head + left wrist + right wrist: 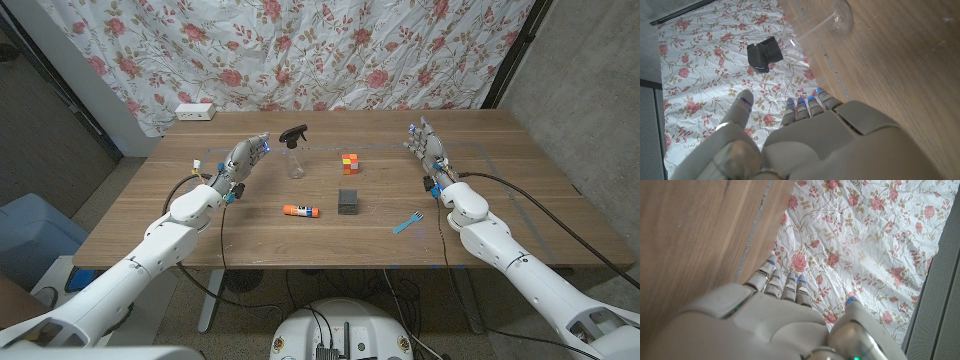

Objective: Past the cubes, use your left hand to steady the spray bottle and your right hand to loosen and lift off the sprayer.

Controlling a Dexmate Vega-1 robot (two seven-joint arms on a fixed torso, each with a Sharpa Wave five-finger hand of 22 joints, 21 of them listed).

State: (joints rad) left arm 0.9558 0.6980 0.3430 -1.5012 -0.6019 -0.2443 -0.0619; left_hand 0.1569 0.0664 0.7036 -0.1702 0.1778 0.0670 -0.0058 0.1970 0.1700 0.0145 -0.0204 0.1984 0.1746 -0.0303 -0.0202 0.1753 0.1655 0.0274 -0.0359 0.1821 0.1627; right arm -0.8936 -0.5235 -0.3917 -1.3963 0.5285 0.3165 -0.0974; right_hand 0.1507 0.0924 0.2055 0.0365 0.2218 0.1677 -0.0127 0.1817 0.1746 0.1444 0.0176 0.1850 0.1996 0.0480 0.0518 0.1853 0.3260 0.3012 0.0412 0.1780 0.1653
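Observation:
A clear spray bottle (295,160) with a black sprayer (293,134) stands upright to the left of a multicoloured cube, near the table's middle back. Its sprayer (763,53) and clear body (815,25) also appear in the left wrist view. My left hand (246,158) is raised just left of the bottle, fingers apart, a short gap away and holding nothing. My right hand (428,148) stands far to the right of the bottle, fingers extended, empty. The multicoloured cube (350,163) sits to the right of the bottle, and a dark grey cube (348,201) sits in front and to the right of the bottle.
An orange-capped glue stick (300,210) lies in front of the bottle. A small blue fork (406,222) lies near the front right. A white power strip (195,111) sits at the back left edge. A flowered curtain (300,50) hangs behind the wooden table (500,200).

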